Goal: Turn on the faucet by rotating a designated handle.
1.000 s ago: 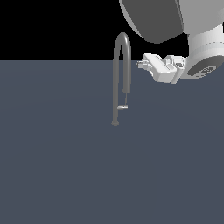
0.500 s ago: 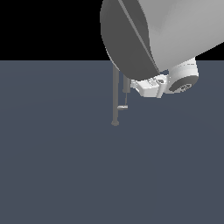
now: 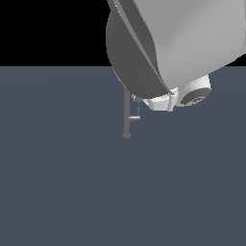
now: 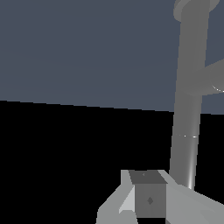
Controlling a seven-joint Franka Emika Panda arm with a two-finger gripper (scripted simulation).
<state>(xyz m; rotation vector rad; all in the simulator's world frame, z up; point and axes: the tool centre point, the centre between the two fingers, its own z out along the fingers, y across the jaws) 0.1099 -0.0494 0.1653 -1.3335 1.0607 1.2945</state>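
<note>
The handle (image 3: 135, 117) is that tiny silver stub sticking out sideways low on the faucet's upright pipe (image 3: 127, 113), just above where the pipe meets the tabletop (image 3: 72, 182); in the wrist view it looks like the short branch (image 4: 213, 78) off the pipe near the frame edge. The hand (image 3: 144, 100) sits right next to the pipe, a bit above the stub toward the exterior view's right, but the big arm link (image 3: 178, 43) blocks most of it, so I honestly can't tell how far open it is, and I can't see it holding anything. My read: this is the approach step, with nothing on the handle yet. Next move would be dropping down to the stub and pushing it around the pipe, which needs careful aim since it's so small. Surface is plain flat blue-grey, and behind it is just black.
</note>
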